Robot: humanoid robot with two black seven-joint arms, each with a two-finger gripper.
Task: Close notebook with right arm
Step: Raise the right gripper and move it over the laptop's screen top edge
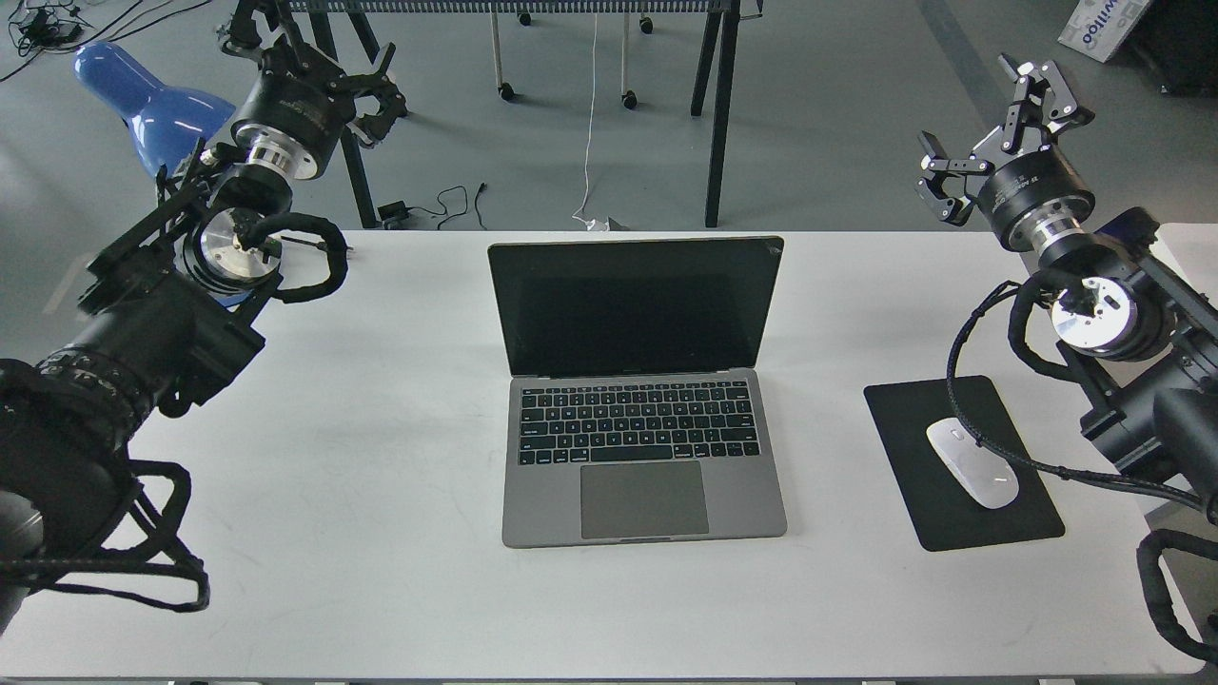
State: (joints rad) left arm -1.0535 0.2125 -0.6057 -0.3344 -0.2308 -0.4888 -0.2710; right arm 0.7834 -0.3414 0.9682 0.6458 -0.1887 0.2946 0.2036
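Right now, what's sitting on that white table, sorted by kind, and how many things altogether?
Laptops: 1, the notebook, lid open, screen dark
Mouse pads: 1, the black mouse pad
Computer mice: 1, the white mouse, lying on the pad
Lamps: 1, the blue lamp, at the back left
Total: 4 things on the table

Colours noted around the notebook [639, 400].
Notebook: grey body, black keys, black screen. Right of it: black mouse pad [961, 463], white mouse [972, 462]. Beneath: white table [381, 476]. Far left: blue lamp [143, 95].
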